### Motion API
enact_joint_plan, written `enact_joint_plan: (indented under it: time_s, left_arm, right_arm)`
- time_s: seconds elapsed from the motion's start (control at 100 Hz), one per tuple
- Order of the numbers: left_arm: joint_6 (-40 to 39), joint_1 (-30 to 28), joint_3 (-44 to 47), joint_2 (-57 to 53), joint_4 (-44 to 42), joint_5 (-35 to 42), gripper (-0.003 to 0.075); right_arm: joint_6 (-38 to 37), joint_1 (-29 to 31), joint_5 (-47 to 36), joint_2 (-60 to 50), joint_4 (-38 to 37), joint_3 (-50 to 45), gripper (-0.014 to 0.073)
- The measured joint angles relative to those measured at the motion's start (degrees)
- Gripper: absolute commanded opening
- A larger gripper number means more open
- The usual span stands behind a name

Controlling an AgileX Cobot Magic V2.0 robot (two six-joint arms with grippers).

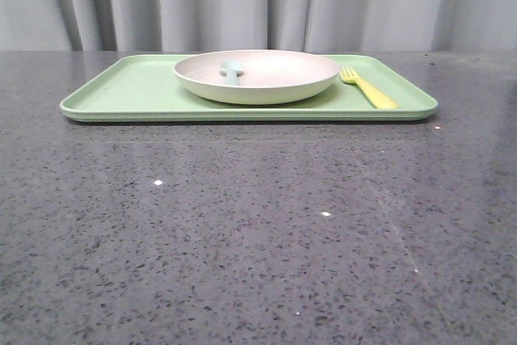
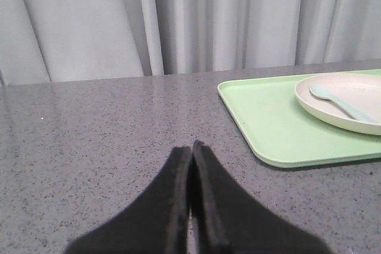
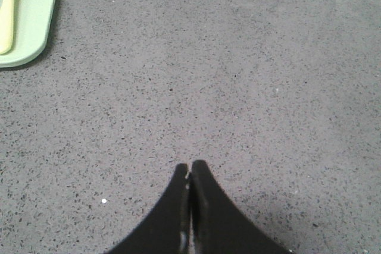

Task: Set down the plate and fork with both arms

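Black fingers pressed together, empty, our left gripper [image 2: 191, 146] and right gripper [image 3: 190, 165] hover over bare table. Farther on, the tray [image 1: 121, 90] carries the plate [image 1: 266, 78] mid-tray and the fork [image 1: 367, 88] by its right edge, tines pointing away, nearer our right arm.

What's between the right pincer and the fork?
Nothing visible. The right pincer is shut over bare table; the fork lies on the tray's right end, beside the plate, not touching it. Only open tabletop and the tray's low rim separate them.
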State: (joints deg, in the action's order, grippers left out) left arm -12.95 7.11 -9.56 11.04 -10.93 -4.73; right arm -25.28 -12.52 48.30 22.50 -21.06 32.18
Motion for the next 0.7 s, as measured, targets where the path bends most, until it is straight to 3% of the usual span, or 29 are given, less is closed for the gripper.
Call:
enact_joint_plan:
  time_s: [0.22, 0.7]
  left_arm:
    - [0.0, 0.0, 9.61, -10.76, 1.01, 2.1, -0.002]
    - [0.95, 0.0, 9.56, -11.18, 1.29, 1.27, -0.002]
  right_arm:
    - [0.0, 0.0, 0.0, 0.0, 0.0, 0.0, -0.012]
    - [0.0, 0.0, 0.0, 0.0, 0.0, 0.0, -0.012]
